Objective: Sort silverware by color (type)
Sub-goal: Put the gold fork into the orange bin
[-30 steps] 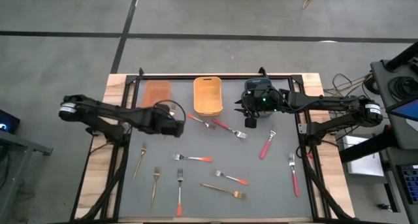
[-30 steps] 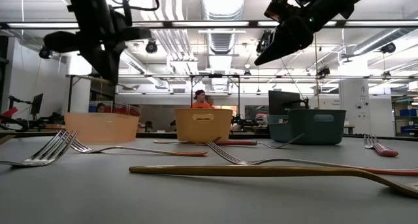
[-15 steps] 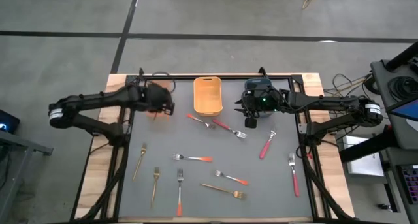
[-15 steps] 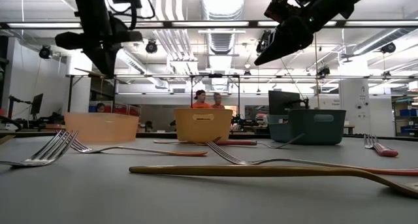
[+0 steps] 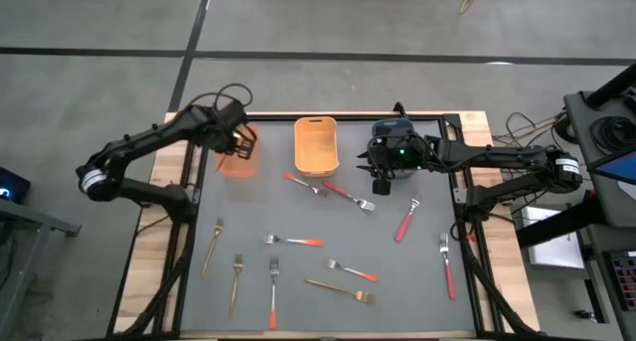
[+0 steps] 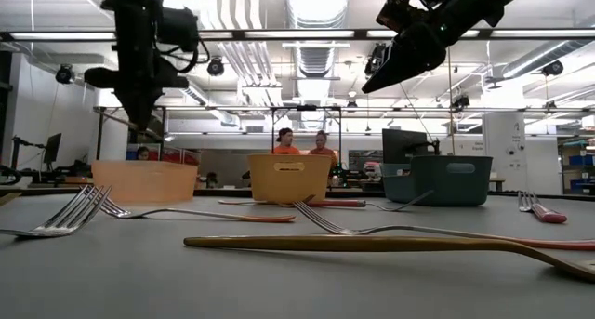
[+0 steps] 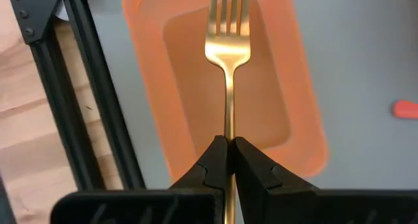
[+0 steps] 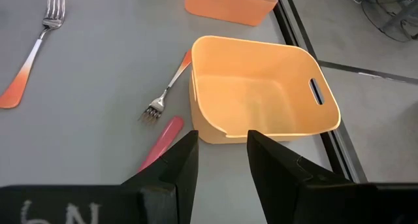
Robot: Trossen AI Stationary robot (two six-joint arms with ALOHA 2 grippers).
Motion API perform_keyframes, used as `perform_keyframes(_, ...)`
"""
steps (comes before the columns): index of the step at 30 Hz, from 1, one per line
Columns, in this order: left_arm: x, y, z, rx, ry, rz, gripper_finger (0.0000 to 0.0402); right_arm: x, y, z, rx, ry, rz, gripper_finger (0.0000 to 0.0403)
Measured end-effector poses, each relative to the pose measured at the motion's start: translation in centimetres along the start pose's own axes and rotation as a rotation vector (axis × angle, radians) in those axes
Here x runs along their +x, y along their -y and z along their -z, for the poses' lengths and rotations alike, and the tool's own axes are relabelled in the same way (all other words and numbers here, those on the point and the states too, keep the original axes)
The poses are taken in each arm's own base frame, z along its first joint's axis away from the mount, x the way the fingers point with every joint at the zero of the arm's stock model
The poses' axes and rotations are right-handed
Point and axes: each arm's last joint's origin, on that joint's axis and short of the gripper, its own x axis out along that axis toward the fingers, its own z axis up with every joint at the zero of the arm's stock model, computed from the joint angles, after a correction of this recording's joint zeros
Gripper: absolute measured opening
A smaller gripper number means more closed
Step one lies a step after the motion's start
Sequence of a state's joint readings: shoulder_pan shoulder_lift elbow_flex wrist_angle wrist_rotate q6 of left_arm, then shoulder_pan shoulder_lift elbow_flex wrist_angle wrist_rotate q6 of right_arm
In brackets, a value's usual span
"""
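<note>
1. Left gripper hangs above the orange bin at the far left of the table, fingers pressed onto the handle of a gold fork. Fork tines point out over the bin's floor.
2. Right gripper waits over the dark bin at far right, fingers spread, nothing between them.
3. Remaining silverware lies scattered on the mat, gold, orange-handled and red-pink-handled mixed.
4. Step in hand, as I read it: drop the gold fork into the orange bin. Best done by keeping the fork centred over the bin and lowering before letting go, so the tines do not catch the rim.
5. Left wrist view shows the grip and the fork's line over the bin; the high view hides both under the arm.
6. Low view shows the gripper well above the bin; the high view cannot give height.
</note>
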State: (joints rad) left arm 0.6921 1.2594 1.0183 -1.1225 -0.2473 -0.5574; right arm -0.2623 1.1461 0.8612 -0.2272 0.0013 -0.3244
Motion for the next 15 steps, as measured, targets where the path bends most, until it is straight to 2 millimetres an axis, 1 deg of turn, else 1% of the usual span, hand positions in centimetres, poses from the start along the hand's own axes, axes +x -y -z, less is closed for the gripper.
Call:
perform_keyframes(6,1.7,-0.4,-1.2,0.081,-0.052,-0.032,0.0000,0.0,0.0,0.0,0.001,0.000,0.000,0.0123)
perform_keyframes(15,4.7,0.3,-2.0,0.133,-0.180,-0.047,0.0000,0.0,0.0,0.0,0.001,-0.001,0.000,0.0123)
